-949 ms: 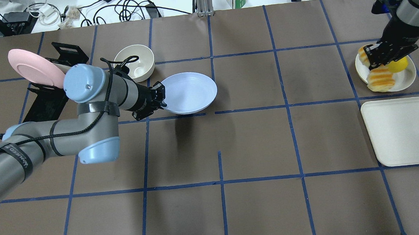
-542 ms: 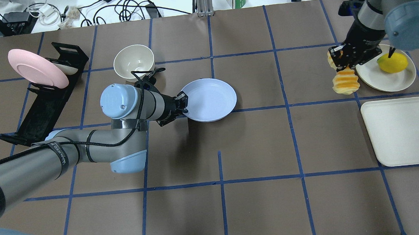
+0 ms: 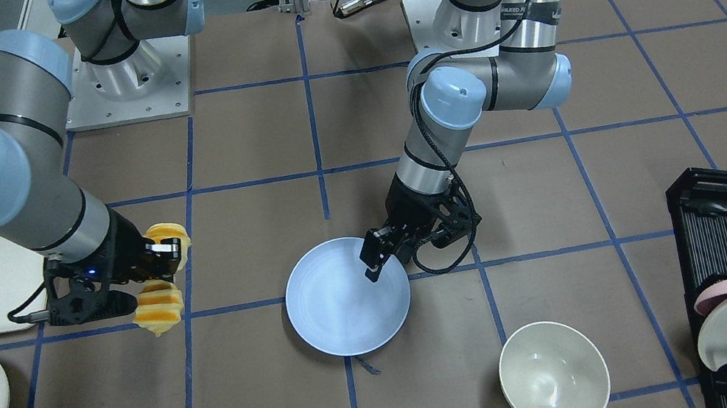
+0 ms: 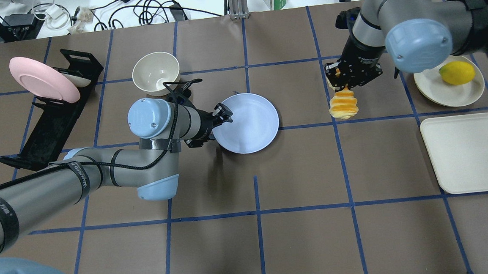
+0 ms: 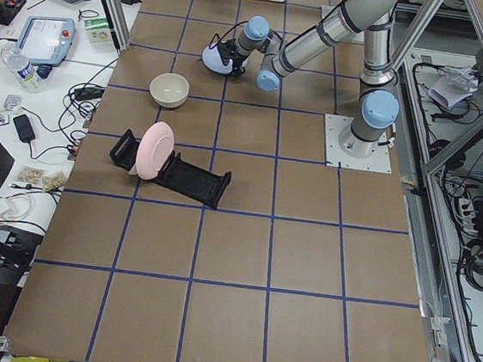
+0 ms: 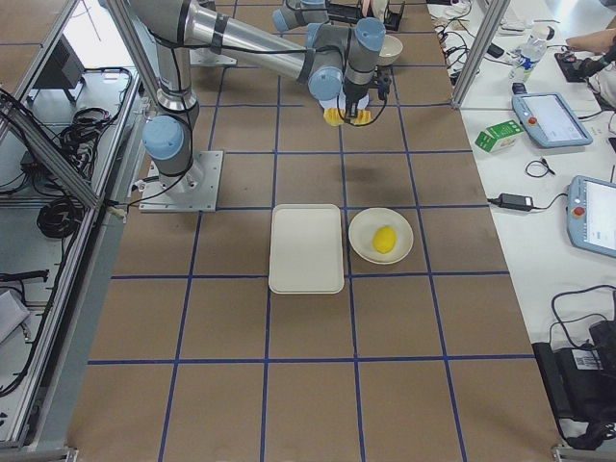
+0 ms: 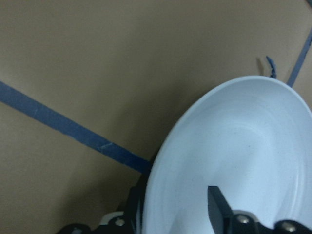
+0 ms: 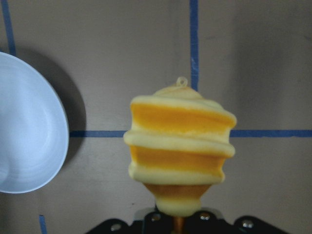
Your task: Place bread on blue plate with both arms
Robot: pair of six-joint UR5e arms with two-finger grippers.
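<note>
At the far left a black slotted rack [image 4: 52, 123] holds a pink-rimmed round plate [image 4: 41, 79] on edge; a cream-white round bowl [image 4: 156, 72] stands near the left arm's wrist; both would crowd any swing of that arm back or outward. The left claw [image 4: 224, 115] is opening to let go of the rim of the round, matte, pale lavender-blue plate [image 4: 254, 128], one finger over the rim and one beneath; the plate now rests on the brown, blue-taped counter [image 4: 297, 172]. Well apart to the right, the right claw [image 4: 342, 82] is closed around the middle of the ridged orange-and-cream toy loaf of bread [image 4: 343, 104], which hangs downward in the air. Only the loaf is still held; what is left is to bring it over to the plate and let the loaf go onto the plate. Only bare counter and tape lines show between them; farther right sit a cream round plate [image 4: 436, 93] carrying a yellow fruit [image 4: 457, 73] and a cream rectangular tray [image 4: 473, 152], away from that path.
</note>
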